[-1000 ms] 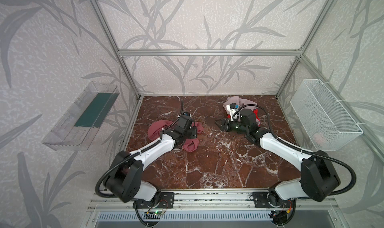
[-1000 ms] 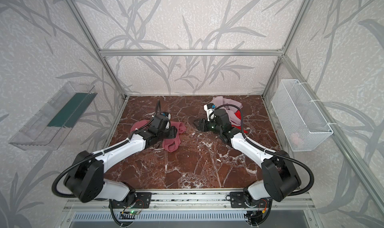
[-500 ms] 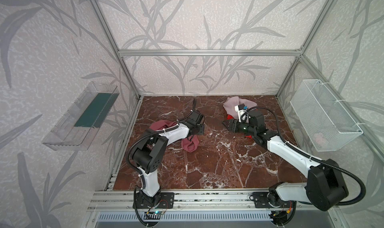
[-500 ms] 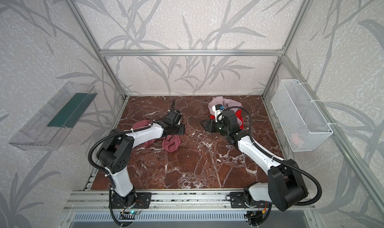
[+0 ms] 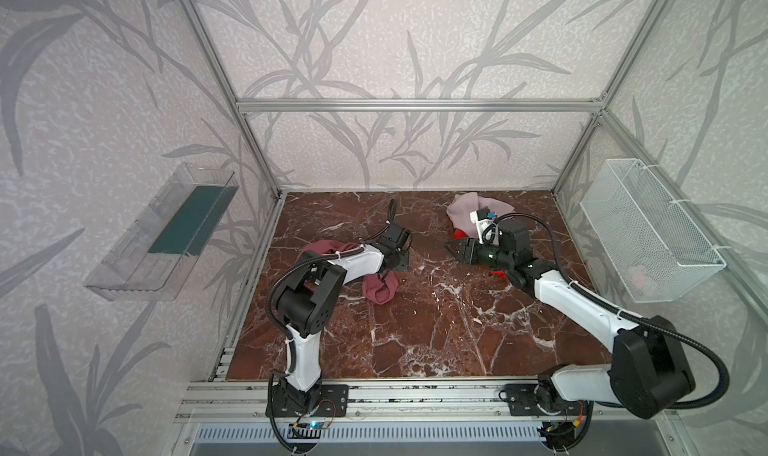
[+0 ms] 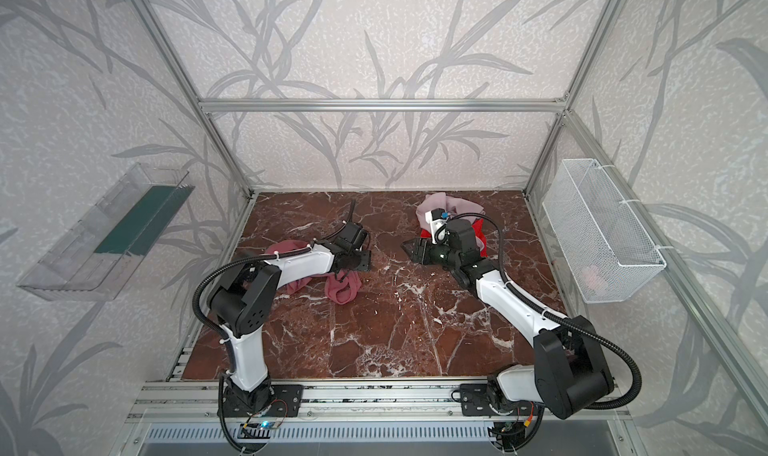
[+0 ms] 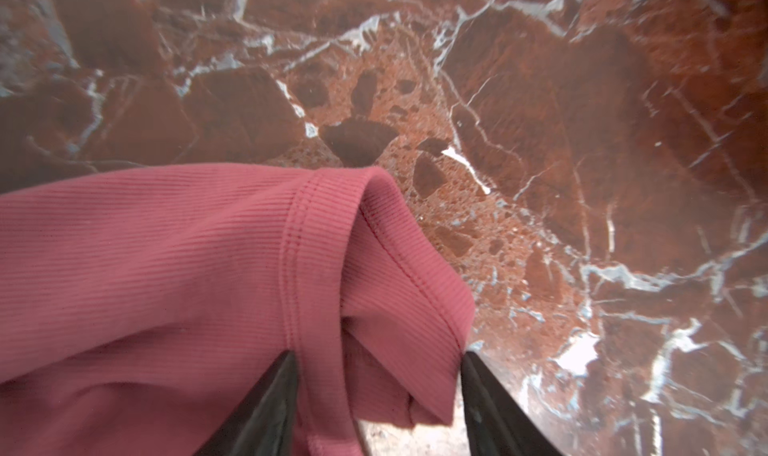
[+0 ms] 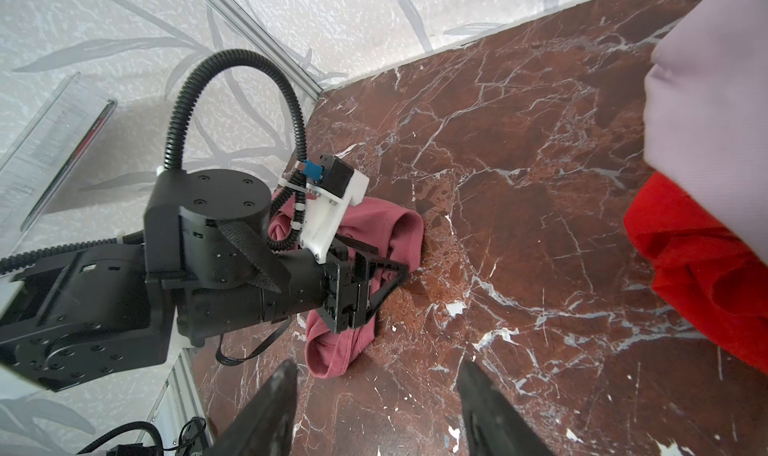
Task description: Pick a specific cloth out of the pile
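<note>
Soft and limp, the dusty-rose ribbed cloth point(image 7: 166, 288) wanted pinching at its stitched hem point(image 7: 296, 246) — the spread left gripper point(image 7: 378, 353) straddled it.

Pale textured walls point(image 5: 415, 38) printed with grey leafy stems enclose the space, edged by a silvery metal frame point(image 5: 415, 105). The floor point(image 5: 436, 329) is glossy red-brown marble with white veins. A clear plastic shelf point(image 5: 137, 258) holding a dark green sheet point(image 5: 187, 221) hangs on the left wall, a white wire basket point(image 5: 648, 234) on the right. The light is soft and even.
</note>
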`<state>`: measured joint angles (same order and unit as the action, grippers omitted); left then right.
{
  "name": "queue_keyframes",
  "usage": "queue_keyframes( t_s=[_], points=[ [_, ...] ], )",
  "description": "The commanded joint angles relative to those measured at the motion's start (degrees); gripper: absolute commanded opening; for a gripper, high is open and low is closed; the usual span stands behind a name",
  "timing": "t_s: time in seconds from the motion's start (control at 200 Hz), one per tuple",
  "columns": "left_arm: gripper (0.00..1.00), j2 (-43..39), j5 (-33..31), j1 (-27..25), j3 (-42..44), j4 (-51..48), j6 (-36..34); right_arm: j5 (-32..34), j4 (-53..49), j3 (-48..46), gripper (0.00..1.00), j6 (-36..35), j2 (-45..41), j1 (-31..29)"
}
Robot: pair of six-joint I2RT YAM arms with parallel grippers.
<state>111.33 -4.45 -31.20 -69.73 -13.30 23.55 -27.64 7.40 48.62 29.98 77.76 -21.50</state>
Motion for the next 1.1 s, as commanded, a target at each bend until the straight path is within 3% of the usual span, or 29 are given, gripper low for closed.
queue_keyframes(
  t_s=[0.0,0.275,0.68,1.095],
  points=[
    [0.61,1.67,-0.99,-0.3,-2.16,-1.15,-0.31,-0.89,0.67,-0.37,0.62,-0.35,0.07,0.57],
    [0.52,4.31,-1.33,-0.32,-3.37,-1.72,-0.1,-0.58,1.16,-0.03,0.62,0.46,0.76,0.93],
    [0.0,3.41,-1.44,-0.34,-3.08,-1.9,-0.7,-0.35,1.25,-0.54,0.61,1.22,-0.14,1.55],
    [0.0,-7.98,0.92,-0.33,-2.85,-2.56,-0.83,0.04,-0.8,-0.53,0.61,0.71,-2.82,1.72]
  ],
)
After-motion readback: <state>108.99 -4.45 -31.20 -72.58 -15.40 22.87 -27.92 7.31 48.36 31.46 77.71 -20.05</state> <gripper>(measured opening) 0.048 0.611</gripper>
